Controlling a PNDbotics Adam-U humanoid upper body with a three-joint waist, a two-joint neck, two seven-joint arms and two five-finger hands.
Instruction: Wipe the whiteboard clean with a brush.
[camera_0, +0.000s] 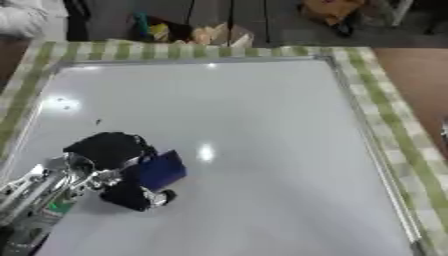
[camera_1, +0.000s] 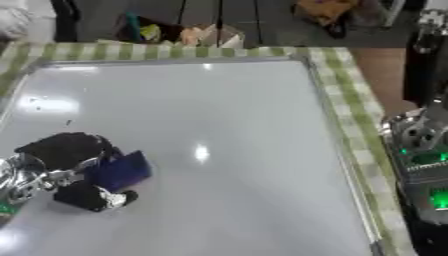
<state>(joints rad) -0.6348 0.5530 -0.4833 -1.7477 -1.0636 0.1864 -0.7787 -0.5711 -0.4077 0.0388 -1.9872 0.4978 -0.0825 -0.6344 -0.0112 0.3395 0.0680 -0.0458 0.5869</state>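
Note:
A large whiteboard (camera_0: 254, 125) with a metal frame lies flat on a green checked cloth. My left hand (camera_0: 118, 167) comes in from the lower left and is shut on a dark blue brush (camera_0: 160, 170), which rests on the board's lower left part. A small dark mark (camera_0: 98, 121) shows on the board above the hand. My right arm (camera_1: 424, 145) stands off the board at the right edge of the right eye view; its hand shows there too.
The green checked cloth (camera_0: 398, 120) borders the board on all sides. Past the table's far edge lie boxes and bags on the floor (camera_0: 188, 31). The board's middle and right parts are bare and glossy.

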